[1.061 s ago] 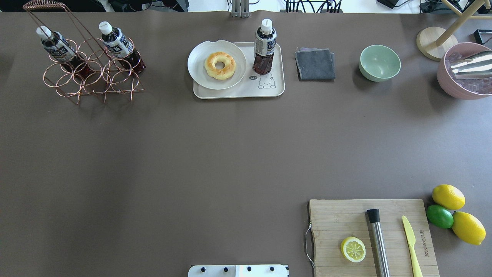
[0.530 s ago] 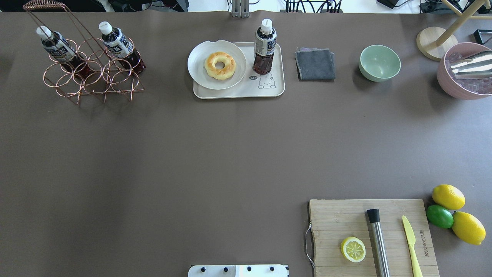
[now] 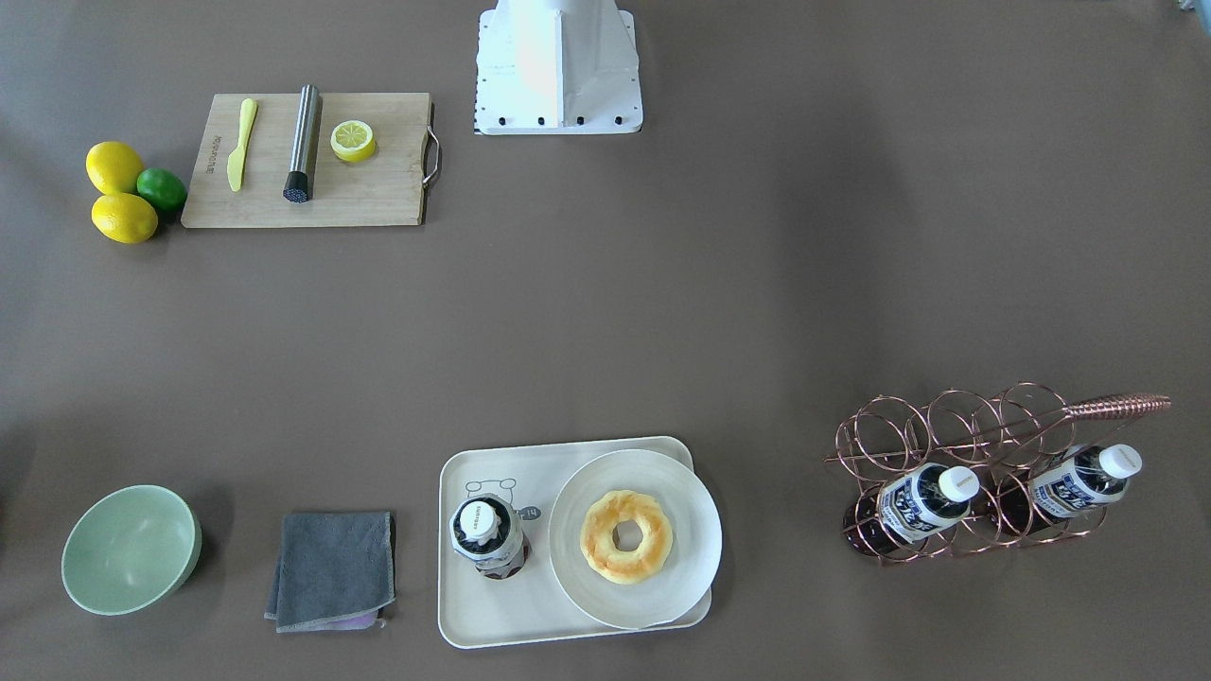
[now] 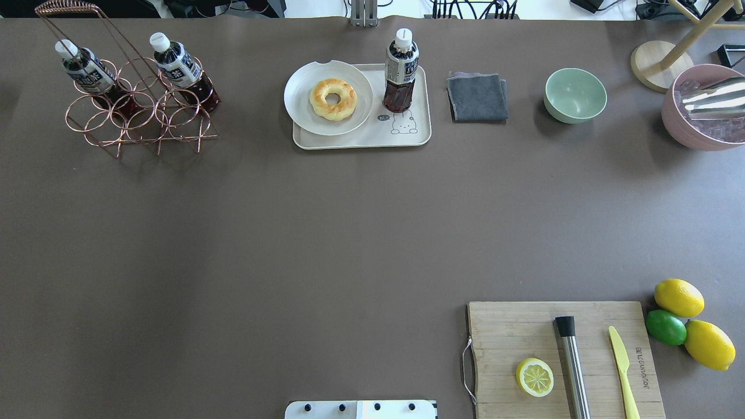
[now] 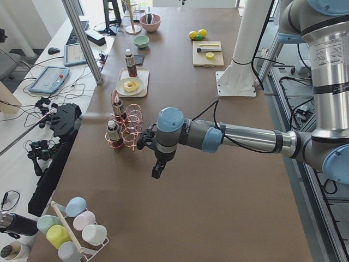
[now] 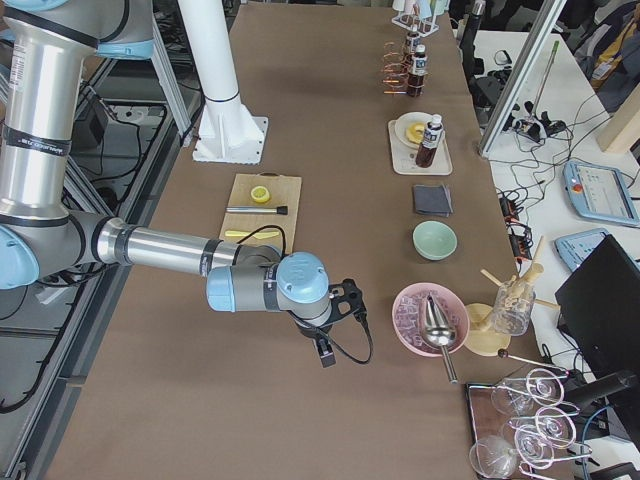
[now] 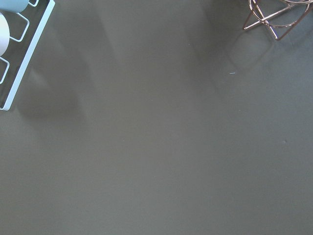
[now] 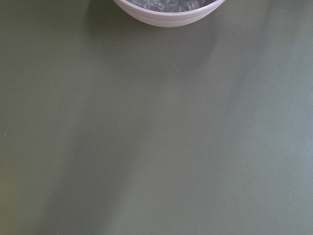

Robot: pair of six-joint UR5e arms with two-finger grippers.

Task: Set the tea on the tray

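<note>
- Here, the tea [image 4: 400, 70] stands upright on the tray [image 4: 361, 141], in the far corner next to the grey cloth [image 4: 477, 97]. Its base is just beyond the bear drawing [image 4: 403, 123], and nothing grips it.
- Handling, as I judge it: the bottle is well filled, so fairly heavy for its size. It is tall on a narrow base and would tip easily. The clear plastic wall is smooth and likely gives under a hard squeeze.
- Hold, as I judge it: across the labelled upper body below the white cap, where the wrap offers more friction, with moderate closing force.
- Tray contents: a round white plate [image 4: 300, 107] with a ring-shaped pastry [image 4: 332, 99] fills the other half, its rim just beside the bottle.
- Further out: two matching bottles [image 4: 87, 71] [image 4: 177, 64] lean in a copper wire rack [image 4: 139, 125], well apart from the tray on the worktop [image 4: 349, 233].
- My left end effector [image 5: 156, 172] hangs above bare worktop near the rack. My right end effector [image 6: 325, 355] hangs near a pink bowl [image 6: 425, 315]. Neither shows any load, and how far either is open I cannot tell.
- Status, as I judge it: placement looks complete.
</note>
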